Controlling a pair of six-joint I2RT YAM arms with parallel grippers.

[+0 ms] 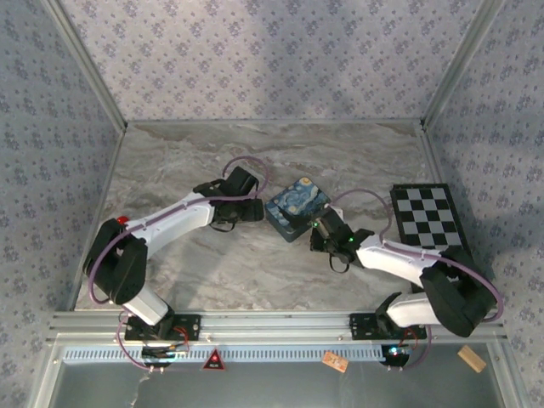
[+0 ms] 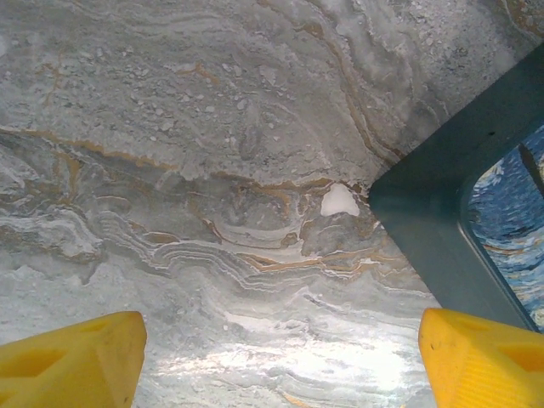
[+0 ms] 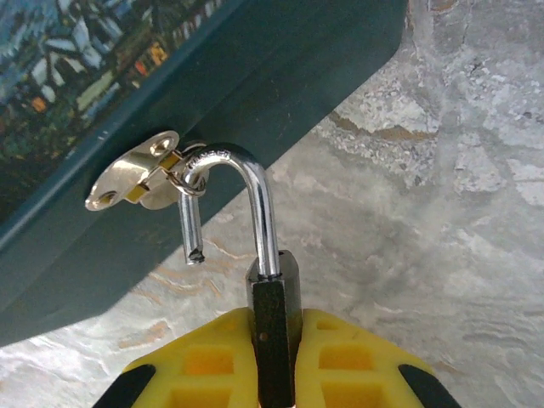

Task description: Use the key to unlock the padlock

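Both right gripper [image 3: 274, 327] fingers [image 3: 348, 361] are pinching the tiny dark metal padlock [image 3: 272, 340], its open silvery shackle [image 3: 259, 204] pointing to 12 o'clock. The left gripper [image 2: 280, 361] is gaping empty.

— How are the arms looking from above?
— The left arm [image 1: 170, 223] and right arm [image 1: 399, 255] are both wearing white shells with black joint housings, and a purple cable [image 1: 246, 158] is trailing along each.
— And up close?
— The left pincer [image 2: 280, 357] is showing chunky yellow fingers with moulded recesses; the right pincer [image 3: 274, 340] is showing the same yellow, edged in black.
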